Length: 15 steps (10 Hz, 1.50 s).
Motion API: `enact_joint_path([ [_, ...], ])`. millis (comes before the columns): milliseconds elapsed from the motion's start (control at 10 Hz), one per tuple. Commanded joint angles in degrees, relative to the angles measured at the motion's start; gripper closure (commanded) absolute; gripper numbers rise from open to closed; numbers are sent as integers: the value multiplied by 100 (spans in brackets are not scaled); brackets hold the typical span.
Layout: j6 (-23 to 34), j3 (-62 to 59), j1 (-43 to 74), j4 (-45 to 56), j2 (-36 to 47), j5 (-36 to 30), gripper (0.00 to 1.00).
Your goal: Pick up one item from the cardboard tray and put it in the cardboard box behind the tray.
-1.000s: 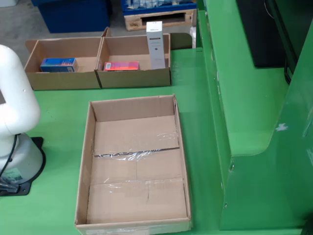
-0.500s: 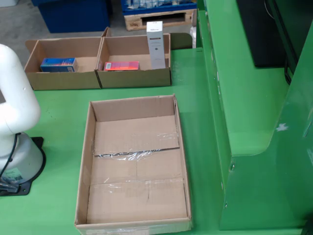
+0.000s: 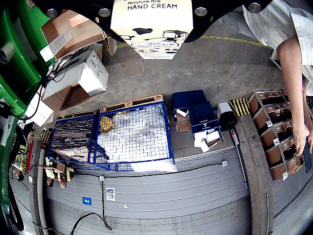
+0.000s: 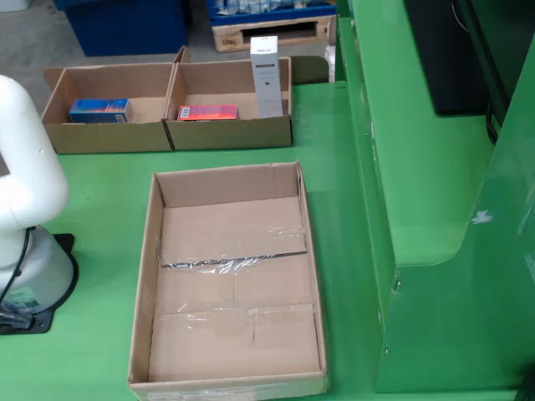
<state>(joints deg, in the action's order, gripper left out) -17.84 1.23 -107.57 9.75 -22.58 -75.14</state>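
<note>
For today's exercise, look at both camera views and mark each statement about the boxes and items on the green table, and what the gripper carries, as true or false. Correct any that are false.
1. The large cardboard tray in the fixed view has no items in it. True.
2. A blue box lies in the left small cardboard box. True.
3. The tall white carton lies flat in the right small cardboard box. False: it stands upright at that box's right end.
4. The gripper view shows a hand cream carton at the gripper. True.
5. The red box sits on the bare green table. False: it lies inside the right small box.
</note>
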Motion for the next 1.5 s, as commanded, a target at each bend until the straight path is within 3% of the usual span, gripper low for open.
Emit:
enact_joint_path([
  [0, 33, -123, -42, -101, 108, 50, 100],
  [1300, 33, -123, -42, -101, 108, 50, 100],
  [1400, 13, -123, 125, 204, 152, -209, 100],
])
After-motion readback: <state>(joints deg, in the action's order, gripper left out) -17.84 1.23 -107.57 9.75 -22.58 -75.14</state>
